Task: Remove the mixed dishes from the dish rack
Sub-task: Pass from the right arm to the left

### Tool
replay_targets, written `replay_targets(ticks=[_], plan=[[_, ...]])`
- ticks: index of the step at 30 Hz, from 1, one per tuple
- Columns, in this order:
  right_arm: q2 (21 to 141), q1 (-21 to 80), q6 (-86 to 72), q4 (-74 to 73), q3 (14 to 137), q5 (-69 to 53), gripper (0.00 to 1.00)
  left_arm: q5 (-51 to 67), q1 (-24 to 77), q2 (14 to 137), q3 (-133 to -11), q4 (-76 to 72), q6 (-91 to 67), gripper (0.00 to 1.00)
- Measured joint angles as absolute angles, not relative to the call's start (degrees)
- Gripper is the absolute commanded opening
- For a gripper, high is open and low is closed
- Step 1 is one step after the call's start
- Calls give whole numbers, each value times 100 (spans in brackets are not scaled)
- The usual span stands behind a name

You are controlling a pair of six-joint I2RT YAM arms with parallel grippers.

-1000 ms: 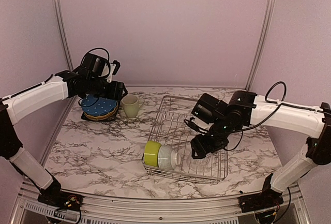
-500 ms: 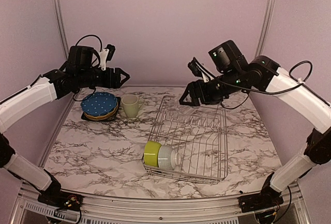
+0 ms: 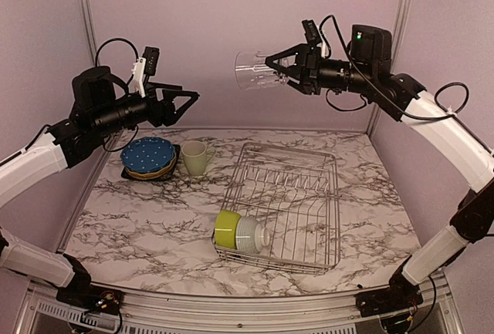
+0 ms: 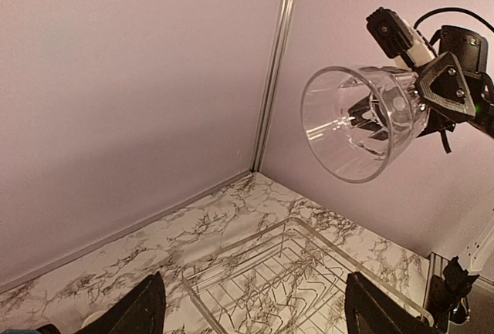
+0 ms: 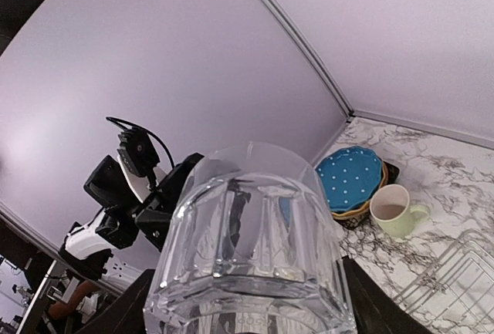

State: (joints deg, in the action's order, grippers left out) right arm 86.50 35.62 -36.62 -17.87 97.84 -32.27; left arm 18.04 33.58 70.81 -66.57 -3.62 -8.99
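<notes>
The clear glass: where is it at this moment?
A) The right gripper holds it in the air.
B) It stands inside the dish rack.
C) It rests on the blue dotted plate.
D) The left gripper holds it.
A: the right gripper grips the clear glass on its side, high above the dish rack, while the left gripper is open and holds nothing.
</notes>
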Motion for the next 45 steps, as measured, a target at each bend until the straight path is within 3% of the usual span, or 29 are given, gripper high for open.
replay_targets(ticks=[7, 20, 24, 41, 44, 45], plan=[[8949, 3546, -4362, -423, 9756, -4119, 51, 2126, 3785, 7111, -6978, -585, -462, 81], [9196, 3548, -4958, 217, 9588, -4895, 50, 2215, 4453, 7454, -7664, -574, 412, 76], [9229, 3548, -5137, 469, 9435, -5092, 50, 2292, 4554, 7603, -7793, -491, 561, 67], [9310, 3551, -5653, 1590, 9013, -5566, 50, 2543, 4746, 7830, -7806, -777, 113, 7], [9310, 3548, -5677, 1769, 8973, -5655, 56, 2670, 4744, 7841, -7806, -777, -82, 0], [9310, 3548, -5701, 1820, 8973, -5697, 65, 2757, 4753, 7843, -7806, -794, -121, 0]])
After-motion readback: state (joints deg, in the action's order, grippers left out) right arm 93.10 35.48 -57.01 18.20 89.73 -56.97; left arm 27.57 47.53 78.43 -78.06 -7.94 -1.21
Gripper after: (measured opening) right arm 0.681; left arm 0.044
